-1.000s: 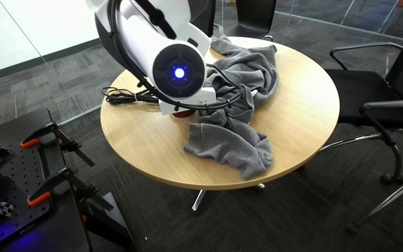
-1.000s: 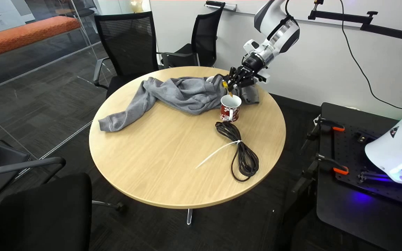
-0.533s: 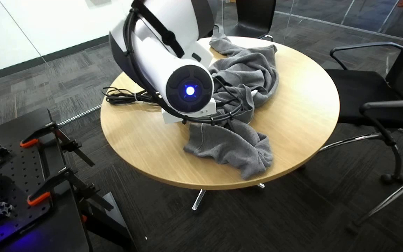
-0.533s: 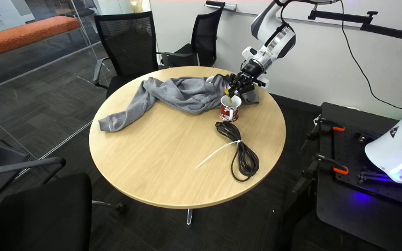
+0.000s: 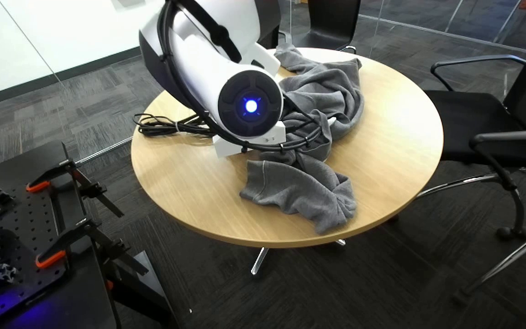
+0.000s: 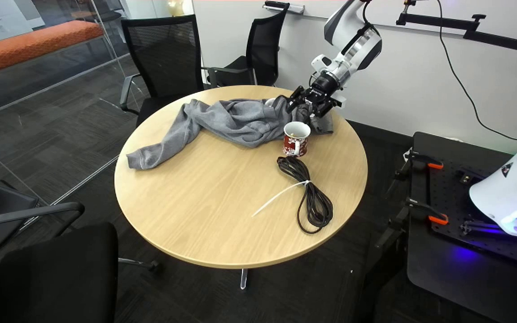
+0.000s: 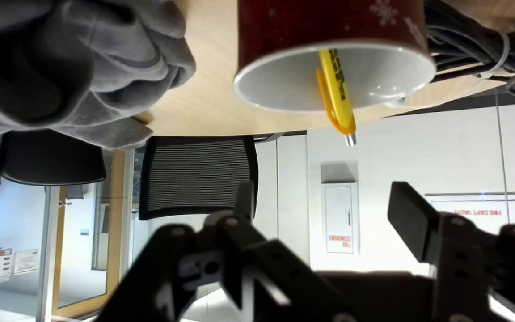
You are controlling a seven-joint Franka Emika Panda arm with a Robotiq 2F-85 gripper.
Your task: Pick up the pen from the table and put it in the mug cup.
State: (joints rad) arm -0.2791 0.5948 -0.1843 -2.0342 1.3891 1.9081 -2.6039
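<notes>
On dark carpet (image 5: 226, 304) we find the round, light-wood worktop (image 6: 209, 211), with a black side table (image 6: 451, 282) apart from it. Over the worktop reaches the white arm (image 5: 203, 68), and black chairs (image 6: 162, 58) stand near its edge. Spread across the wood we have a grey garment (image 6: 240, 123), rumpled, one sleeve stretched out. Well apart from that sleeve lies a coiled black cable (image 6: 303, 186). Next in size comes the gripper (image 7: 327, 210), close to the garment; in the wrist view we see its two fingers spread wide. Near it, apart from the fingers, the red mug cup (image 6: 289, 144) stands upright, patterned in white, with a white handle and a pale inside. Its base is close to one end of the cable; whether they touch we cannot tell. Smallest is the yellow pen (image 7: 339, 91), which is in the mug cup: it leans inside the opening, its silver end jutting past the rim, dark print along its barrel, its lower part hidden from us by the mug cup's wall.
</notes>
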